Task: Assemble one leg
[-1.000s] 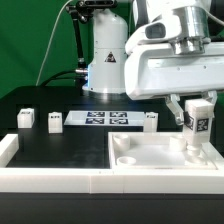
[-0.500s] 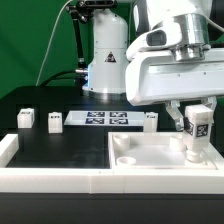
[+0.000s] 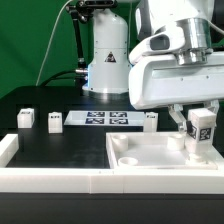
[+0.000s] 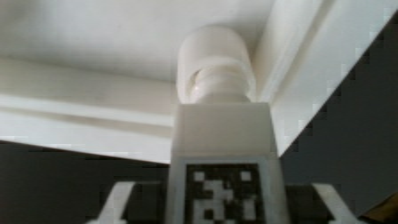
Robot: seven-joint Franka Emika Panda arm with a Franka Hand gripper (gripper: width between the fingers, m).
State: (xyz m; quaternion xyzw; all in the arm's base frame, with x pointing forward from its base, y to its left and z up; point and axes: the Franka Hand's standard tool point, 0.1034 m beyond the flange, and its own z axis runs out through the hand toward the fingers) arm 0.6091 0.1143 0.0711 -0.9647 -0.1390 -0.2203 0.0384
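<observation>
My gripper (image 3: 201,122) is shut on a leg (image 3: 203,133), a white blocky post with a square marker tag, and holds it upright over the near right corner of the large white tray-like piece (image 3: 150,158). In the wrist view the leg (image 4: 222,130) runs from between my fingers (image 4: 121,200) down to its rounded tip at a corner recess of the tray-like piece (image 4: 107,95). Three more legs (image 3: 25,118) (image 3: 54,121) (image 3: 151,121) stand on the black table behind.
The marker board (image 3: 103,120) lies flat at the back between the loose legs. A white rim (image 3: 30,172) borders the table's front and left. The robot's base (image 3: 108,55) stands behind.
My gripper has moved with the leg toward the exterior view's right and a little lower, nearer the tray-like piece's near right corner.
</observation>
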